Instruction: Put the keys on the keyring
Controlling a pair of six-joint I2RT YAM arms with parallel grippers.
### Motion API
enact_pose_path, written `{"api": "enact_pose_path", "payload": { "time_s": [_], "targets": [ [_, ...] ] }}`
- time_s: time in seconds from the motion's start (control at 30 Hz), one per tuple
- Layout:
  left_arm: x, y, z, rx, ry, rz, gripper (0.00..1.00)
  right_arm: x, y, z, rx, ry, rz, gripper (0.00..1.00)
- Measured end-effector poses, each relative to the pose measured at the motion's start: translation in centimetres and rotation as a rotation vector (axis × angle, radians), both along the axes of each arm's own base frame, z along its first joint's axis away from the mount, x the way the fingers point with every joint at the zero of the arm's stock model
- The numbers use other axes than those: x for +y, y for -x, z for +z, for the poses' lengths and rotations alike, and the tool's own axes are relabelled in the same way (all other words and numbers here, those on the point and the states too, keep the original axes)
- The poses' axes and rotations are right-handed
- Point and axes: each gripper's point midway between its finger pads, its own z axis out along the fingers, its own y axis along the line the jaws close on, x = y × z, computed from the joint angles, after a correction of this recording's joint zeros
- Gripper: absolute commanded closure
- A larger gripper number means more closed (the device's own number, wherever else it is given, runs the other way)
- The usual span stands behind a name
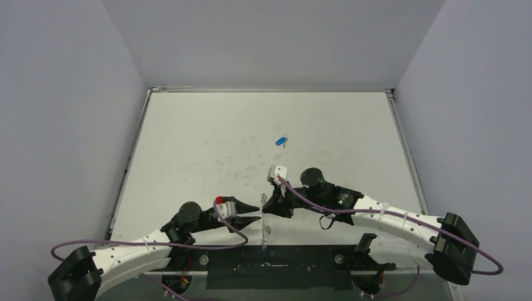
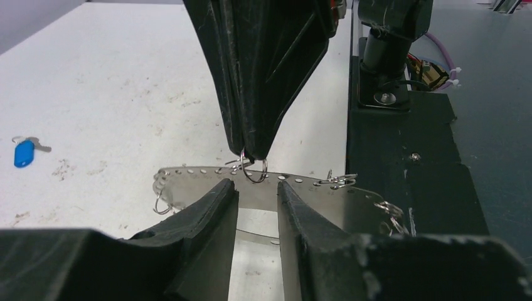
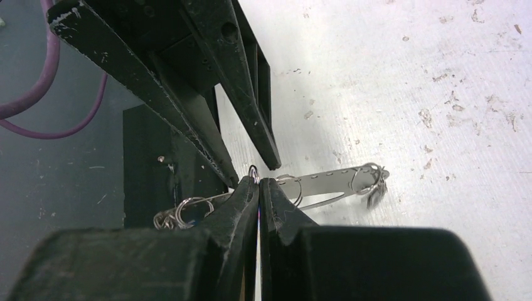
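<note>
The keyring [image 1: 265, 227] is a thin silver band with small loops, held up above the table near its front edge between the two arms. My right gripper [image 1: 268, 207] is shut, pinching one small loop [image 3: 253, 169] of the keyring [image 3: 332, 182] at its fingertips [image 3: 258, 180]. My left gripper [image 1: 256, 214] faces it from the other side, with its jaws [image 2: 256, 188] slightly open just in front of the band [image 2: 188, 179]. Nothing sits between them. One key with a blue cap [image 1: 281, 140] lies alone on the table farther back and also shows in the left wrist view [image 2: 24, 152].
A black base plate [image 1: 270, 266] runs along the near edge, right beside the keyring's near end [image 2: 389, 210]. Purple cables [image 1: 313, 204] trail from both arms. Grey walls enclose the white table [image 1: 207, 138] on three sides.
</note>
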Motion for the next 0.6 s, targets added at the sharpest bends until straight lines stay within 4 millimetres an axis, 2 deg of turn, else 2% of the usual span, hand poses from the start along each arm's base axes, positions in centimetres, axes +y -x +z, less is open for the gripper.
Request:
{"api": "enact_pose_path", "payload": {
  "time_s": [0.17, 0.37, 0.47, 0.6],
  "targets": [
    [-0.14, 0.41, 0.64, -0.017, 0.021, -0.026, 0.82, 0.17, -0.01, 0.15, -0.003, -0.009, 0.005, 1.0],
    [-0.27, 0.42, 0.79, -0.023, 0.028, -0.032, 0.87, 0.25, 0.15, 0.26, -0.002, -0.016, 0.015, 1.0],
    [-0.36, 0.48, 0.8, -0.019, 0.03, -0.037, 0.86, 0.27, 0.34, 0.18, -0.001, -0.015, 0.021, 1.0],
    [-0.43, 0.59, 0.61, -0.006, 0.027, -0.043, 0.79, 0.26, 0.45, 0.0, 0.002, -0.011, 0.024, 1.0]
  ]
}}
